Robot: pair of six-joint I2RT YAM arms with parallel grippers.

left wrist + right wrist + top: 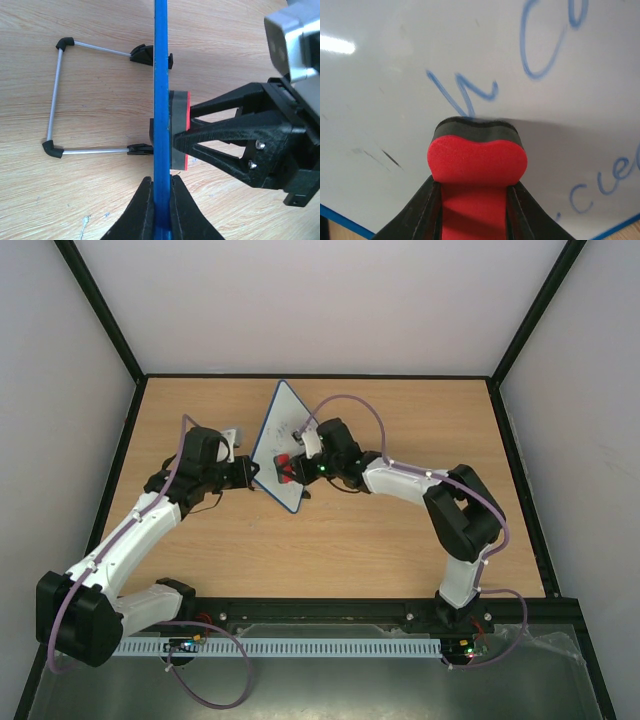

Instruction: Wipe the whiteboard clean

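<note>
The whiteboard [283, 445] stands on edge near the middle of the counter [380, 540], a little toward the back, tilted so that its white face looks toward the right arm. The left tool [161, 182] has the board by its dark blue rim: in the left wrist view its two black fingers [146, 200] sit closed on either side of the blue edge, with no gap showing between them and the rim. Behind the board, on the side away from the writing, a thin wire stand [52, 95] with black corner pieces juts out over the wood, joined to the board by two black clips [145, 52]. The right tool [475, 195] is clamped on a red eraser [477, 160], its fingers pressed against the two sides of the block so that the red foam bulges slightly above them. The eraser's dark felt layer lies flat against the board's face; from the left wrist it shows as a grey band touching the board beside the blue rim. Blue handwriting [470, 92] remains on the face: a zigzag stroke just above the felt, a large curved letter higher to the right, and smaller letters low at the right edge. A few faint dark smudges [385, 157] mark the board to the left of the eraser.
</note>
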